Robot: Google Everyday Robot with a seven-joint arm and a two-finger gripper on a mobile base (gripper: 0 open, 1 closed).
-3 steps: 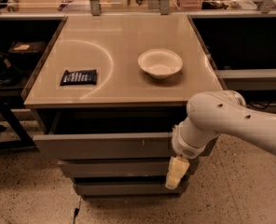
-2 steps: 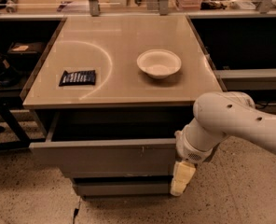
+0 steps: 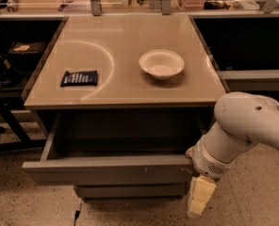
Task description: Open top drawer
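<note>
The top drawer (image 3: 111, 170) is a wide grey handleless drawer under the tan countertop (image 3: 125, 32). It stands pulled well out toward me, and its deep dark box (image 3: 125, 135) shows empty inside. Small pale scuffs mark the front panel right of centre. My gripper (image 3: 199, 199) is cream-coloured and hangs downward at the right end of the drawer front, just below its lower edge. The white arm (image 3: 245, 126) reaches in from the right. A narrower grey drawer (image 3: 130, 190) shows below, pushed in.
A white bowl (image 3: 161, 63) and a dark snack packet (image 3: 79, 77) lie on the countertop. Dark shelving flanks the cabinet on both sides. A black stand (image 3: 3, 112) is at the left. Speckled floor lies in front.
The top drawer has slid further out toward me, showing more of its inside. The arm and gripper have moved out toward me with the drawer's right end.
</note>
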